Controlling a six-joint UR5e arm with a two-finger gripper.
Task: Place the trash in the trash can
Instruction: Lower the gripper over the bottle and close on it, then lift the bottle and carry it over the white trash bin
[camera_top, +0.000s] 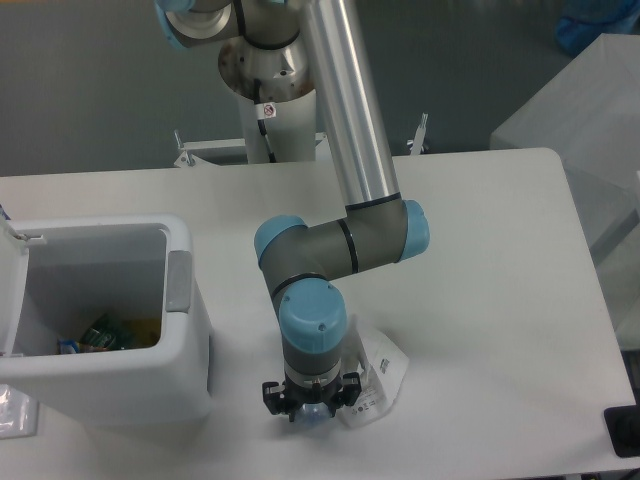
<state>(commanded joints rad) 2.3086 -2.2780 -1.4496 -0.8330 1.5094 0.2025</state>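
A crumpled clear wrapper (378, 380) with dark printing lies on the white table near the front edge. My gripper (312, 410) points straight down over its left edge. The blue wrist sits above the fingers. The black finger links stand spread to both sides, so the jaws look open, and something pale blue shows between them. The white trash can (185, 345) stands at the left with its lid swung open. Colourful litter (110, 333) lies on its bottom. No bottle shows.
The arm's silver tube (350, 110) runs from the base (265, 70) at the back down to the grey elbow (345, 250). A clear bag (12, 412) lies by the bin's front left corner. A black object (625, 430) sits at the table's right front corner.
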